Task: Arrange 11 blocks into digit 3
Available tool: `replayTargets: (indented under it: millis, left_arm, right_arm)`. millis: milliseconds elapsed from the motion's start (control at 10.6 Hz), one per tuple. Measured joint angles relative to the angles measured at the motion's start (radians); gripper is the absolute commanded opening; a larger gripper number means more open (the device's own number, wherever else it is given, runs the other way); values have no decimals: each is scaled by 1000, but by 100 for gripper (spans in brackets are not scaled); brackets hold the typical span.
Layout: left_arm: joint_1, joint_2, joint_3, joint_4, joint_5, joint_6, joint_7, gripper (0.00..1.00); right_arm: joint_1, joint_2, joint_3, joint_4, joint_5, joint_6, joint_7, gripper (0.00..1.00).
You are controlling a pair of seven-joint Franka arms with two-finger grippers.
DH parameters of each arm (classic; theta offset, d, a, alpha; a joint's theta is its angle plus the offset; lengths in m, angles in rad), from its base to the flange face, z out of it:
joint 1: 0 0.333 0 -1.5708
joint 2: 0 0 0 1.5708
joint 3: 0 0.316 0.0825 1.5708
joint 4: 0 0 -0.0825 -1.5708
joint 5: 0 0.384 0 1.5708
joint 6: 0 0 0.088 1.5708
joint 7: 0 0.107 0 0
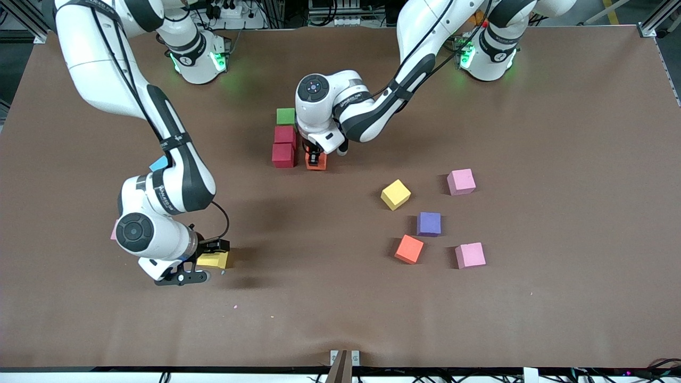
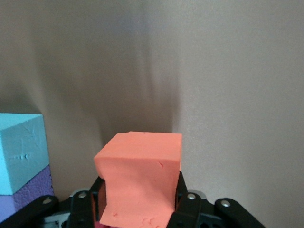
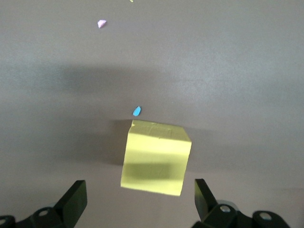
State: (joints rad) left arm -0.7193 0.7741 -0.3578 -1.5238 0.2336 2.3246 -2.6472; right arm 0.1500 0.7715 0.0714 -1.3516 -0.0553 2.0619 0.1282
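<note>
Brown table (image 1: 558, 106), 2 Franka arms on it.

Left arm (image 1: 372, 114) reaches in to the middle of the table. Left gripper (image 1: 315, 158) is down at the start of the figure, jaws clamped on an orange block (image 1: 316, 162). In the left wrist view that orange block (image 2: 140, 178) sits squeezed between both fingers (image 2: 183, 202), with a light blue block (image 2: 21, 152) next to a purple one (image 2: 23, 199) just beside it.

Right arm (image 1: 159, 175) reaches toward its own end of the table. Right gripper (image 1: 210, 260) is low over a yellow block (image 1: 214, 259), jaws spread wide, holding nothing. Right wrist view: yellow block (image 3: 156, 157) lies on the table between the 2 open fingers (image 3: 76, 199), touched by neither.

Digit 3 so far (partial only): a column of 3 blocks, green (image 1: 285, 116) farthest from the front camera, then red (image 1: 285, 135), then a 2nd red (image 1: 283, 155), each touching the next. The gripped orange block is just beside that nearest red one, toward the left arm's end.

Loose blocks toward the left arm's end, all apart from each other: yellow (image 1: 396, 194), pink (image 1: 461, 182), purple (image 1: 429, 224), orange (image 1: 409, 249), pink (image 1: 470, 255).

A light blue block (image 1: 158, 164) and a pink edge (image 1: 114, 230) peek out from under the right arm (mostly hidden).

Small foam crumbs: blue chip (image 3: 137, 111) just beside the yellow block, pink chip (image 3: 101, 23) well apart from it.
</note>
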Motion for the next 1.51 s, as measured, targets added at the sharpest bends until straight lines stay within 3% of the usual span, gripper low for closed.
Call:
replayTargets:
  millis: [377,754,849,1037,1132,1226,1509]
  left_arm:
    - [-14,41,0,52,0,0,-26,0]
    - [-19,80,1,118,0,-10,-26,0]
    - [-20,87,1,127,0,-13,-26,0]
    - [-27,103,1,140,0,-26,-26,0]
    - [-30,108,1,146,-2,-34,-26,0]
    - [-31,111,1,151,-3,-39,-26,0]
    - [-34,115,-1,164,-24,-53,-26,0]
  right_arm:
    - [-20,105,-4,67,0,62,-53,100]
    - [-29,130,-4,79,3,71,-56,98]
    - [-29,131,-4,79,13,70,-55,85]
    - [-29,132,-3,78,42,62,-55,26]
    - [-29,133,-3,75,47,60,-55,16]
    - [-29,132,-3,76,48,59,-55,12]
    - [-28,128,2,78,48,20,-56,12]
